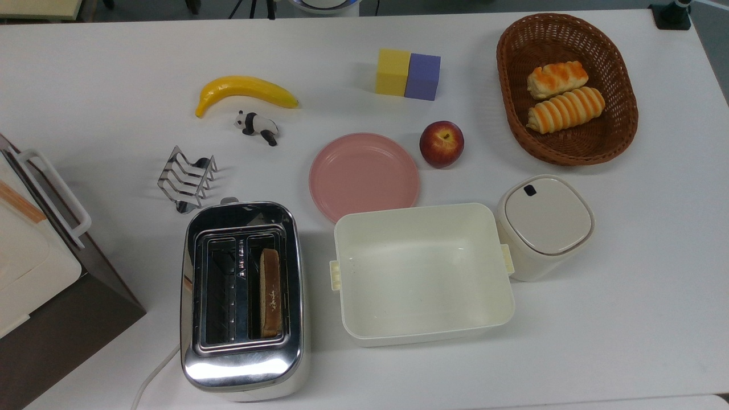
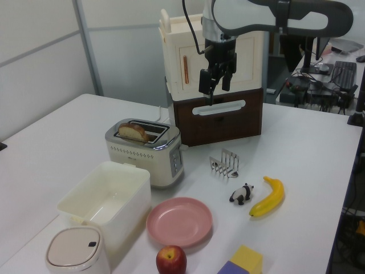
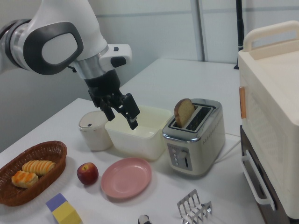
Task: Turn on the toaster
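The chrome two-slot toaster (image 1: 242,296) stands near the front edge in the top view, with a slice of bread (image 1: 269,293) upright in its right slot. Its small lever (image 1: 229,200) sticks out at the end facing the toast rack, and a white cord (image 1: 152,376) trails off its other end. In the left view the toaster (image 2: 147,151) is at left centre; in the right view the toaster (image 3: 194,137) faces me with its front panel. My gripper (image 2: 214,85) hangs open and empty high above the table, up and to the right of the toaster in the left view. In the right view the gripper (image 3: 123,120) hovers left of the toaster.
A wire toast rack (image 1: 187,177) and a pink plate (image 1: 364,175) lie beside the lever end. A cream tub (image 1: 421,273) sits against the toaster's side, next to a lidded container (image 1: 544,225). A white-and-brown boxy appliance (image 2: 217,74) stands behind. Banana (image 1: 245,91), panda (image 1: 257,126), apple (image 1: 441,143), blocks (image 1: 407,74) and basket (image 1: 512,131) lie farther off.
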